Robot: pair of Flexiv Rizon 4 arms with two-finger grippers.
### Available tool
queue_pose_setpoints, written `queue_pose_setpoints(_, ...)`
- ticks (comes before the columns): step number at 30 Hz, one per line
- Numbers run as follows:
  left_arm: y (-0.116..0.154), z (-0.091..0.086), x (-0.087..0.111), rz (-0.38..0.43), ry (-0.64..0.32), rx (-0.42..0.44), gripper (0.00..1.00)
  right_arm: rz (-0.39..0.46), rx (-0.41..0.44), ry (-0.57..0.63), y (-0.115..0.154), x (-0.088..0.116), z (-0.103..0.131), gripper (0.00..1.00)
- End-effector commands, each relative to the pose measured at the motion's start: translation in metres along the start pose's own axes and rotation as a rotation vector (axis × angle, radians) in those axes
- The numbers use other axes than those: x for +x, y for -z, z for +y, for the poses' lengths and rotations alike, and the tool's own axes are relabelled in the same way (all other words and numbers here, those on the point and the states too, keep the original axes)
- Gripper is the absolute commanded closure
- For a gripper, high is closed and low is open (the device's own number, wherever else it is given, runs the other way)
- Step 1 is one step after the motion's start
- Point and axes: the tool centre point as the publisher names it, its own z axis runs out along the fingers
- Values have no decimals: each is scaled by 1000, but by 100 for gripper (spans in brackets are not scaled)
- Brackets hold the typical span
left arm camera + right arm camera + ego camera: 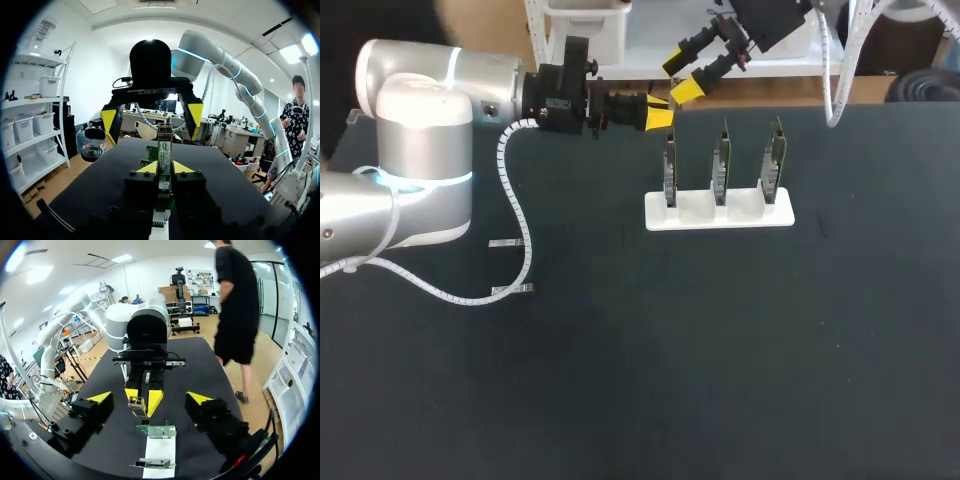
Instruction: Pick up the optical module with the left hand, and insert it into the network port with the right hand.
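One step looks done: the left pincer (658, 112) is closed on the module (164, 145) and holds it in the air above the desk (620, 350), near the left end of the rack (782, 216). Two steps look outstanding, the handover and the insertion. The right pincer (682, 75) hangs just beyond the module, spread wide and holding nothing. The white rack stands on the desk and carries three upright boards, one per slot: left board (669, 170), middle board (722, 165), right board (775, 160). The port is too small to make out.

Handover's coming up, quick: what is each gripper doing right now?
Left gripper: closed on the module.
Right gripper: open, holding nothing.
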Motion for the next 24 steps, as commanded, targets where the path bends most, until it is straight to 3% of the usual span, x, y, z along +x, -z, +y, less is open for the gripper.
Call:
queue_pose_setpoints(1, 0, 0, 0, 0, 0, 0, 100, 5, 12, -1, -1, 1, 3, 100)
queue_pose_setpoints(19, 0, 0, 0, 0, 0, 0, 100, 4, 26, -5, 2, 1, 2, 100)
queue_pose_setpoints(20, 0, 0, 0, 0, 0, 0, 81, 3, 26, -5, 2, 1, 2, 100)
queue_pose_setpoints(21, 0, 0, 0, 0, 0, 0, 15, 2, 27, -6, 2, 1, 2, 100)
queue_pose_setpoints(22, 0, 0, 0, 0, 0, 0, 0, 2, 28, -6, 2, 2, 1, 100)
queue_pose_setpoints(24, 0, 0, 0, 0, 0, 0, 0, 0, 28, -6, 2, 2, 1, 100)
